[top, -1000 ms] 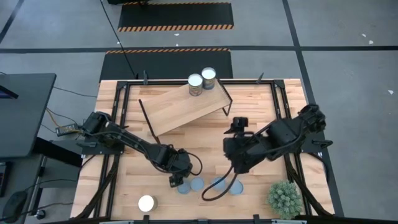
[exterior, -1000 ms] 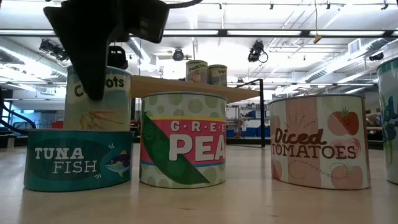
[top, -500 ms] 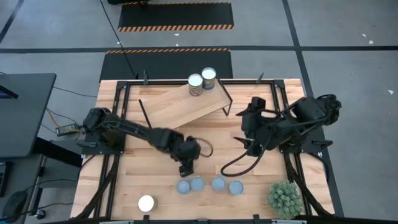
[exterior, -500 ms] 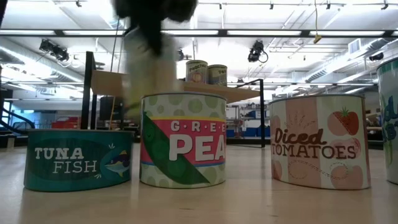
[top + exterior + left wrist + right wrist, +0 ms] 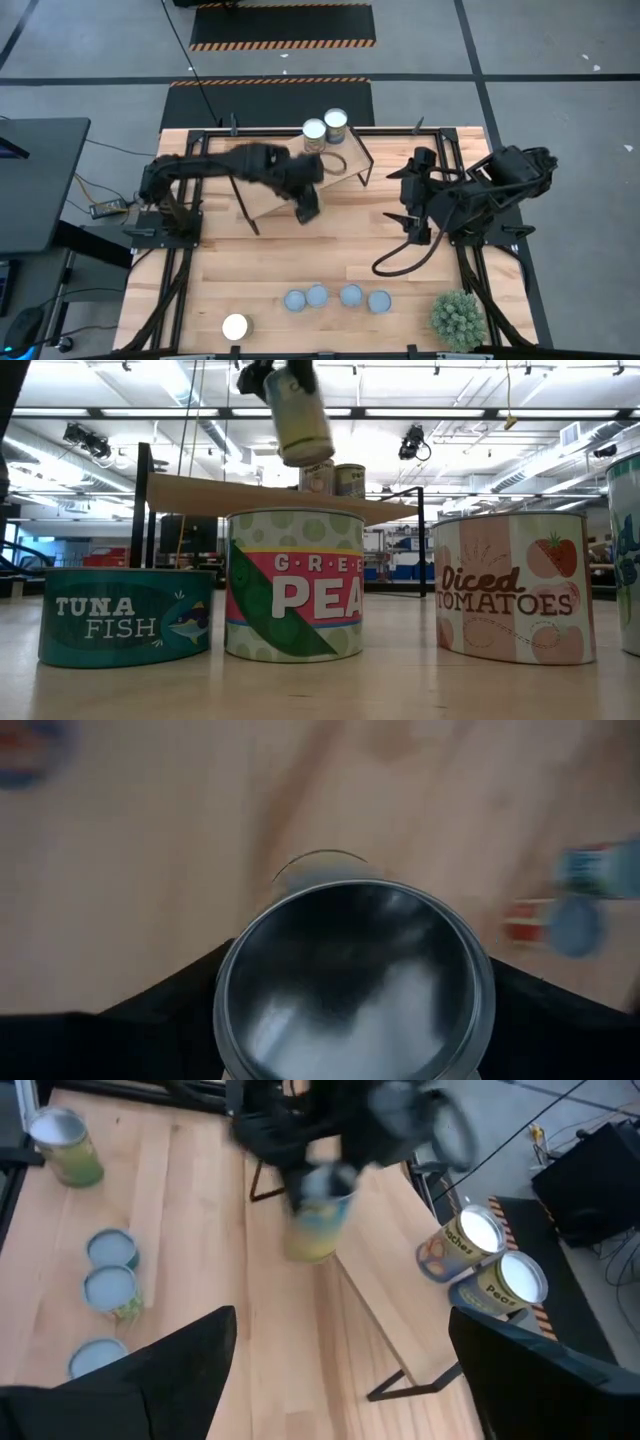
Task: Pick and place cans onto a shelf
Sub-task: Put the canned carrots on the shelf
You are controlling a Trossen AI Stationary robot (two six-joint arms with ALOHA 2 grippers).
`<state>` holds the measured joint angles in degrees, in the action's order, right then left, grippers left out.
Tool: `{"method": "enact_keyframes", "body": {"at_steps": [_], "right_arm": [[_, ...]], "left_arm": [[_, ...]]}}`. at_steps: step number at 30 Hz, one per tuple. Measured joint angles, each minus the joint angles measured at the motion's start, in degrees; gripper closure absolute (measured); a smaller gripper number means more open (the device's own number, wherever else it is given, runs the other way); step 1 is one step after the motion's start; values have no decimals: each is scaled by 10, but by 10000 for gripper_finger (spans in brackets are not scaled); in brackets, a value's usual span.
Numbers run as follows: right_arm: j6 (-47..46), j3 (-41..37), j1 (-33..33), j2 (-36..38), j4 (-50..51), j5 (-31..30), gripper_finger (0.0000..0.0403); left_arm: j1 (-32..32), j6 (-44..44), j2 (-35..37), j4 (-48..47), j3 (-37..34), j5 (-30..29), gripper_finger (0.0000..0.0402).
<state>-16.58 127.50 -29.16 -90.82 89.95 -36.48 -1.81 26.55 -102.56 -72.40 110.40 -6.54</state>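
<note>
A: Blue-grey lids first, nearest the camera side: four low cans (image 5: pixel 337 298) sit in a row on the table (image 5: pixel 470 160), a white-topped can (image 5: pixel 235 326) alone near the front corner, and the green plant (image 5: pixel 458 318) off to the other corner. None of those is being handled.

B: So which step is in hand?

A: The carry, I'd judge. The left gripper (image 5: pixel 305 209) is up in the air over the near edge of the shelf (image 5: pixel 270 180), fingers closed around a tall can (image 5: pixel 299 417). In the left wrist view that can's shiny rim (image 5: pixel 352 985) fills the space between the two dark fingers, so it sits squarely in the pincer, tilted a little in the low view.

B: And the right one?

A: The right gripper (image 5: pixel 413 205) hangs beside the shelf's end, well apart from any can, fingers spread wide and holding nothing.

B: What does the next move call for?

A: Bringing the held can upright over bare board and lowering it before letting go. Farther back, two placed cans (image 5: pixel 325 131) stand touching at the shelf's far corner, so it should land clear of them.
</note>
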Motion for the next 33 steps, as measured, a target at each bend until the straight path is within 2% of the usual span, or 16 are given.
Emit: {"method": "enact_keyframes", "body": {"at_steps": [3, 7, 11, 18, 26, 33], "right_arm": [[2, -34, 1, 14, 0, 0, 30], [1, -106, 18, 45, -16, 2, 30], [-12, -189, 47, 88, -71, 17, 30], [-14, -297, 109, 157, -162, 46, 30], [-13, -335, 155, 180, -213, 68, 30], [-9, -335, 170, 178, -231, 77, 30]], "left_arm": [[-44, -39, -1, -11, 19, -5, 94], [-104, -107, -1, -24, 33, 26, 94], [-162, -162, -1, -35, 33, 66, 94], [-239, -272, -1, -41, 33, 66, 94], [-306, -357, -2, -42, 9, 114, 94], [-314, -403, -3, -11, -21, 95, 94]]}}
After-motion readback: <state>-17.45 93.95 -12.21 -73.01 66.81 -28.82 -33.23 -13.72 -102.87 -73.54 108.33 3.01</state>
